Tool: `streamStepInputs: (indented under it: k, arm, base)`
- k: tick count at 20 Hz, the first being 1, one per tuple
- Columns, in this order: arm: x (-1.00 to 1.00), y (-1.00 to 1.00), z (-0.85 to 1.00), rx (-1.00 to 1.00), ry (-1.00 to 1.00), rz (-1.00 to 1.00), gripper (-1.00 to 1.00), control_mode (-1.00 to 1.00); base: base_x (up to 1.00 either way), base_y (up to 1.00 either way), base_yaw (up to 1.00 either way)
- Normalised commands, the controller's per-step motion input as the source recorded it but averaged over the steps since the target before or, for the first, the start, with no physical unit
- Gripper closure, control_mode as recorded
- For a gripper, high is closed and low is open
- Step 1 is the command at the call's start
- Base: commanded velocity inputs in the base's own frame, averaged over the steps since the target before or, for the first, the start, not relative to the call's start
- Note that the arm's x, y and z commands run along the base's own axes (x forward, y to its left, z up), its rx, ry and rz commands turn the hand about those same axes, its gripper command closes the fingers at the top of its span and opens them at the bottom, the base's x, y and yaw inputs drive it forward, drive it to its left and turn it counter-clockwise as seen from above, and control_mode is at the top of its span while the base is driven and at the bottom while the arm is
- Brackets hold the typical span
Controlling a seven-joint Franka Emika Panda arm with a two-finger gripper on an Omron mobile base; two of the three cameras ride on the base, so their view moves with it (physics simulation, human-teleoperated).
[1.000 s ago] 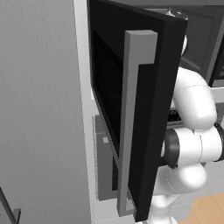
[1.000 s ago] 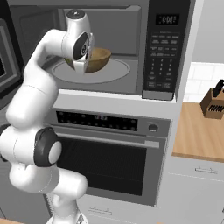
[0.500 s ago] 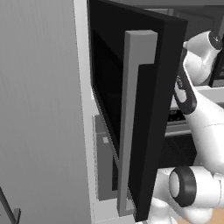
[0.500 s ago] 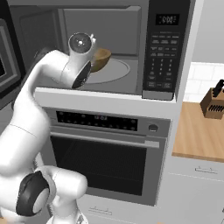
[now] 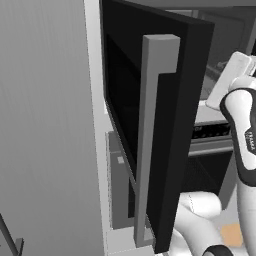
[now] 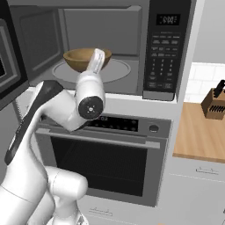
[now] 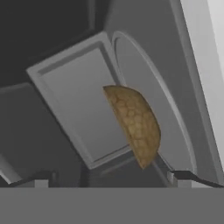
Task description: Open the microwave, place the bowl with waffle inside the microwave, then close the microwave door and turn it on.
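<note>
A: What is the big picture here?

B: The microwave point(image 6: 105, 48) stands open, its light grey inside bare to the room. The microwave door point(image 5: 150, 125) is swung wide out to the left, its long grey handle point(image 5: 152, 140) facing the left base camera. Below the microwave sits the silver-framed oven point(image 6: 105, 162), shut.

A: And what has changed over the last second?

B: The arm has drawn back. A second ago its wrist was up at the cavity mouth, right by the bowl; now it has dropped lower and sits in front of the oven's control strip. The bowl point(image 6: 85, 59) stays behind on the round glass plate point(image 6: 118, 70) inside the microwave, upright and alone.

A: The gripper?

B: The gripper point(image 7: 113, 177) is spread wide and holds nothing. In the hand view its two dark tips stand far apart, with the brown bowl well clear beyond them. Over that same second the jaws have gone from partly spread to fully spread.

A: So where does that leave the task?

B: Opening and placing look done. The waffle itself cannot be made out in the bowl from these angles. What remains is probably reaching the door, swinging it shut, then pressing a button on the control panel point(image 6: 166, 48).
</note>
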Motion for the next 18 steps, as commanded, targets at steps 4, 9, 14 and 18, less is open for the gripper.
streamStepInputs:
  k: [4,9,14,18]
  arm:
    - [-1.0,-0.03,0.47,-0.01,-0.06,0.02,-1.0,-1.0]
    - [-1.0,0.01,0.49,-0.24,0.04,0.09,-1.0,-1.0]
    - [-1.0,0.06,0.32,-0.48,0.13,0.12,-1.0,-1.0]
    - [-1.0,-0.02,-0.68,-0.63,0.08,0.08,-1.0,-1.0]
  base:
    - [0.0,0.0,0.0]
    - [0.0,0.0,0.0]
    - [0.0,0.0,0.0]
    - [0.0,0.0,0.0]
